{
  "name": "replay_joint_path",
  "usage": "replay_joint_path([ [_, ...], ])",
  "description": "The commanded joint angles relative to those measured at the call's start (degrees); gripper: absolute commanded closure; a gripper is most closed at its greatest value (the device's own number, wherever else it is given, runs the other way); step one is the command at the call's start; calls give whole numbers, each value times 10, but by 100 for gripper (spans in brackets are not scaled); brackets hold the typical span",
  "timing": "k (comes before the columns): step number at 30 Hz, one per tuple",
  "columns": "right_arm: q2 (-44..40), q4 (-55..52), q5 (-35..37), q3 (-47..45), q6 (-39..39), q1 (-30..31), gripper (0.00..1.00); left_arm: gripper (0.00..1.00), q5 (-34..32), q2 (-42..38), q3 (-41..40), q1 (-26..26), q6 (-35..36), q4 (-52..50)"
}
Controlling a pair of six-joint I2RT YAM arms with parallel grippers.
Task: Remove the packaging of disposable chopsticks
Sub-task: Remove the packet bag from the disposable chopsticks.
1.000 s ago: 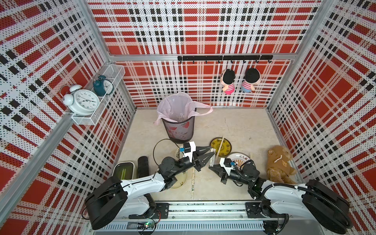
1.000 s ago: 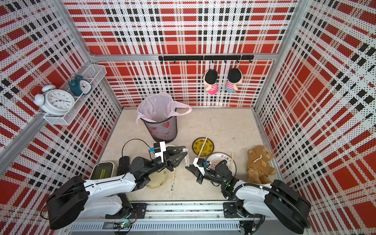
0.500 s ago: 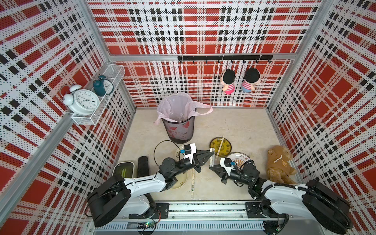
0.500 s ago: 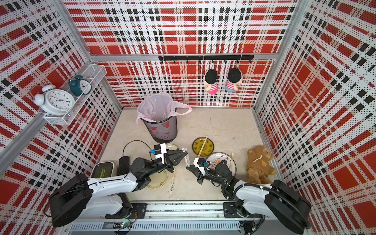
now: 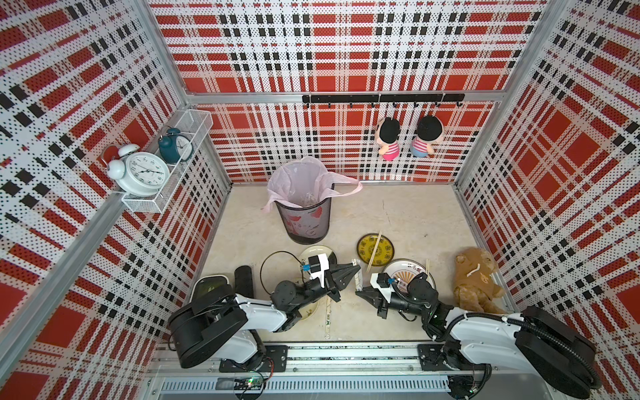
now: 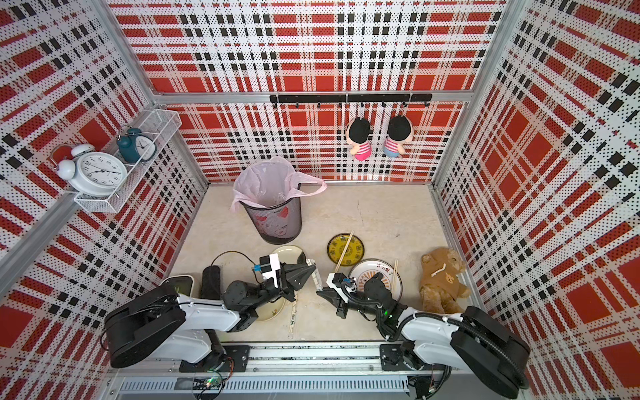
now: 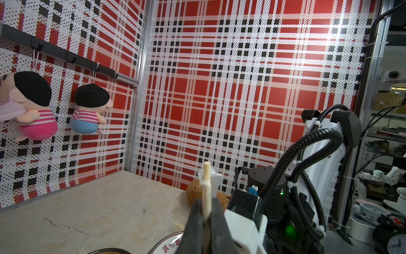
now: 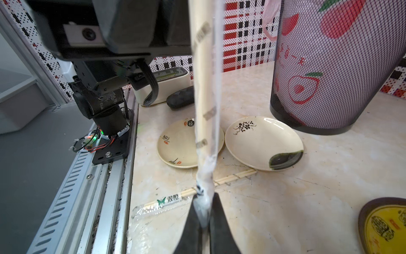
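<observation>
Peeling one pair apart is the step in hand, I'd say. Bottom centre of a top view, a wrapped spare pair (image 5: pixel 327 316) lies on the table (image 5: pixel 363 327), untouched. Just above it the right gripper (image 5: pixel 358 294) is pinched tight on the packaging (image 8: pixel 206 123) tail. The left gripper (image 5: pixel 356 269) is clamped on the disposable chopsticks (image 7: pixel 206 182) poking out. Next up, probably: pull straight apart, then drop the sleeve in the bin (image 5: pixel 304 214) further up.

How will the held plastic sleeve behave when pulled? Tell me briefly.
The sleeve is probably floppy: it crumples where the right gripper pinches it. Thin glossy film, so likely light and slippery. The chopsticks inside probably keep it straight.
</observation>
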Motion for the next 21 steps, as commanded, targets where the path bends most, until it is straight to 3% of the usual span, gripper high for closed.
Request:
replay_joint_path([
  [1, -25, 103, -7, 53, -8, 1, 100, 89, 18, 39, -33, -11, -12, -71],
  [17, -31, 70, -6, 77, -12, 0, 100, 89, 45, 119, -67, -7, -60, 31],
  [21, -37, 63, -1, 80, -16, 0, 100, 86, 55, 132, -50, -17, -58, 10],
])
